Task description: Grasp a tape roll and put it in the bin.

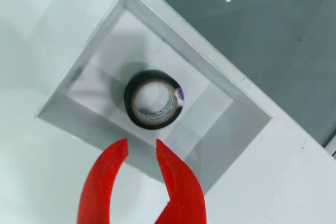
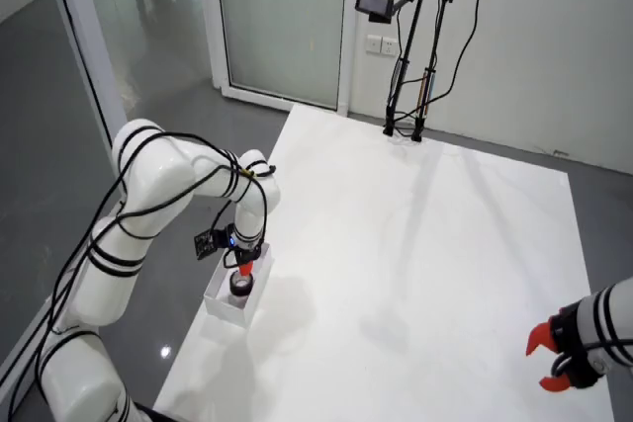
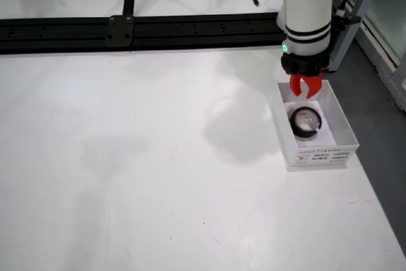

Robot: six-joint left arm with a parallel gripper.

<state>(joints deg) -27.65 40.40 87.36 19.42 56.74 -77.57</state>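
Observation:
A black tape roll [image 1: 153, 99] with a pale core lies flat on the floor of the white bin [image 1: 231, 98]. In the view that rides on the gripper, my red gripper [image 1: 142, 148] hangs above the bin, open and empty, its fingertips apart just over the near wall. The roll [image 3: 306, 122] lies in the bin [image 3: 336, 150] at the table's right edge in the overhead view, with the gripper [image 3: 305, 92] above the bin's far end. The side view shows the gripper [image 2: 244, 263] over the roll [image 2: 240, 286] in the bin [image 2: 223, 308].
The bin stands at the edge of the white table [image 3: 158, 157], with grey floor [image 1: 273, 35] beyond. A black rail [image 3: 127, 30] runs along the table's far side. A second arm's red gripper [image 2: 547, 358] rests still at the table's other corner.

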